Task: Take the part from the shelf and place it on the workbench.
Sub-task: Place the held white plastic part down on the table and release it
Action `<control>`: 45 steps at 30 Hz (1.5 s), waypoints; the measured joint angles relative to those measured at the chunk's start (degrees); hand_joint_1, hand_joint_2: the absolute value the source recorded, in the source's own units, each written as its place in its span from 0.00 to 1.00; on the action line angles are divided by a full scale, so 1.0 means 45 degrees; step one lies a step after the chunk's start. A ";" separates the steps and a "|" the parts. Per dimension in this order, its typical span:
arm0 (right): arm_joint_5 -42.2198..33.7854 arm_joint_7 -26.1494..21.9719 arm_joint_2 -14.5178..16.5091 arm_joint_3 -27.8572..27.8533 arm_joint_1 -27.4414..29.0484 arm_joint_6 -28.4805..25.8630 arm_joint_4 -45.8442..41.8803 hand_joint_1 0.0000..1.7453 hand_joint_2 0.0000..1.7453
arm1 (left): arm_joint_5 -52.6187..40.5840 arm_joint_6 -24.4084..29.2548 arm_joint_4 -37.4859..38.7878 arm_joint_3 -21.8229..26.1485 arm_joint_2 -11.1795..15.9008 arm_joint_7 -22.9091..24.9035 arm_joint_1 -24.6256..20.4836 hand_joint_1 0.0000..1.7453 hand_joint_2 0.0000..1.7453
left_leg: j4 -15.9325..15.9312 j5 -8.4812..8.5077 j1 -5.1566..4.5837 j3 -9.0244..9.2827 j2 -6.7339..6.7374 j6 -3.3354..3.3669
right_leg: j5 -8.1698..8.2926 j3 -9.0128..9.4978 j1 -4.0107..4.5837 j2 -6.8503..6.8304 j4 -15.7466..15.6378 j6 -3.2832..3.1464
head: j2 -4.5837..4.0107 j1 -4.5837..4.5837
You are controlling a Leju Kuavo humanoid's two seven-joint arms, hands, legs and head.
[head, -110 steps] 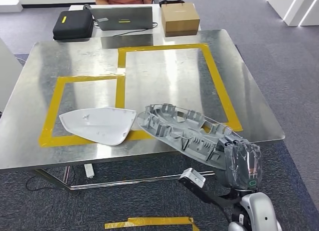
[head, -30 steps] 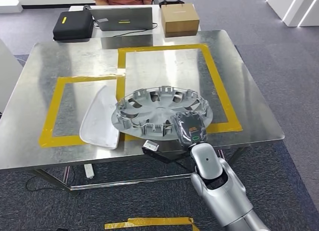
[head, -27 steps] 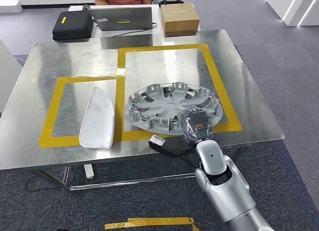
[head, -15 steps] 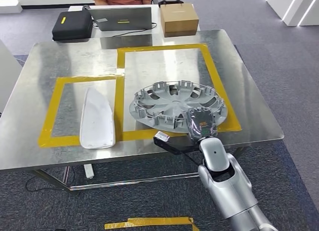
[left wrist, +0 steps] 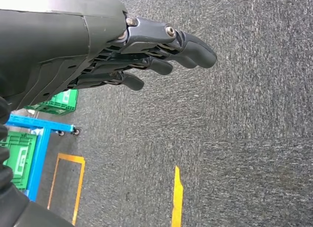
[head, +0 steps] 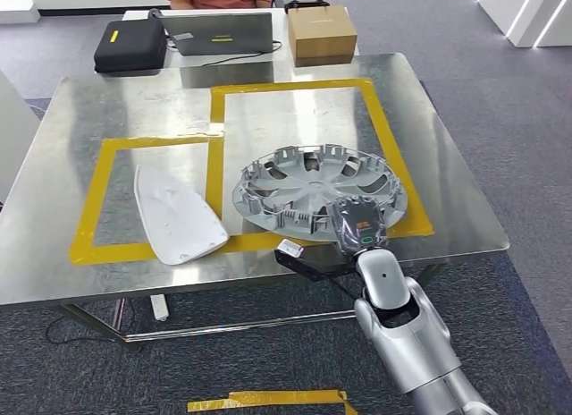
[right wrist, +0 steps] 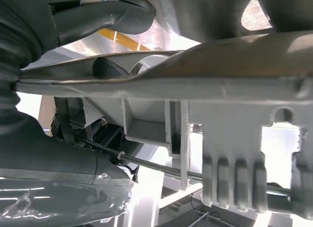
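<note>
Desk (head: 80, 254): steel top, yellow tape frames
Wheel cover (head: 317, 187): inner side up, over right frame's near edge
White panel (head: 177, 220): flat, left frame
Right hand (head: 358, 225): fingers open around wheel cover's near rim
Left hand (left wrist: 122, 51): fingers straight, slightly apart, above carpet

Grey carpet (head: 512, 120) covers the floor, with yellow tape strips (head: 270, 399) stuck down near. Behind the steel desk (head: 61, 254), a far table (head: 149, 14) carries a laptop (head: 219, 32), a black case (head: 130, 44) and a cardboard box (head: 322, 32).
</note>
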 joint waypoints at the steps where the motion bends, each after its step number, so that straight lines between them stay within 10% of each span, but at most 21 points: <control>1: 0.0000 0.0000 0.0000 0.0002 0.0000 -0.0002 0.0009 1.00 1.00 | -0.0019 -0.0004 0.0000 0.0000 0.0002 0.0005 0.0000 0.00 1.00 | 0.0000 0.0000 0.0000 0.0000 0.0000 0.0000 | 0.0000 0.0000 0.0000 0.0000 0.0000 0.0000 | 0.0000 -0.0001; 2: 0.0000 0.0000 0.0000 0.0004 0.0000 -0.0013 0.0022 1.00 1.00 | -0.0056 -0.0007 0.0000 -0.0001 0.0005 0.0008 0.0000 0.00 1.00 | 0.0000 0.0000 0.0000 0.0000 0.0000 0.0000 | 0.0000 0.0000 0.0000 0.0000 0.0000 0.0000 | 0.0000 -0.0001; 6: 0.0000 0.0000 0.0000 0.0007 0.0000 -0.0063 0.0080 0.00 0.00 | -0.0260 -0.0045 0.0000 -0.0030 0.0021 -0.0002 -0.0003 0.00 1.00 | 0.0000 0.0000 0.0001 0.0000 0.0000 0.0000 | 0.0000 0.0000 0.0000 0.0000 0.0000 0.0000 | 0.0000 -0.0002; 10: 0.0000 0.0004 0.0000 0.0012 -0.0001 -0.0023 0.0086 0.00 0.00 | -0.0389 -0.0033 0.0000 -0.0090 0.0050 0.0011 -0.0011 0.00 0.00 | 0.0000 0.0000 0.0002 0.0000 0.0000 -0.0001 | 0.0000 0.0000 0.0001 0.0000 0.0000 0.0000 | 0.0000 -0.0001; 45: -0.2653 -0.1264 0.0891 -0.1352 -0.0520 0.1295 0.1205 0.00 0.00 | 0.0660 -0.1481 0.0823 0.0385 0.0556 0.0374 -0.0088 0.00 0.00 | 0.0000 0.0001 0.0002 -0.0001 0.0000 0.0000 | 0.0000 0.0007 0.0001 -0.0001 0.0000 0.0000 | 0.0000 -0.0001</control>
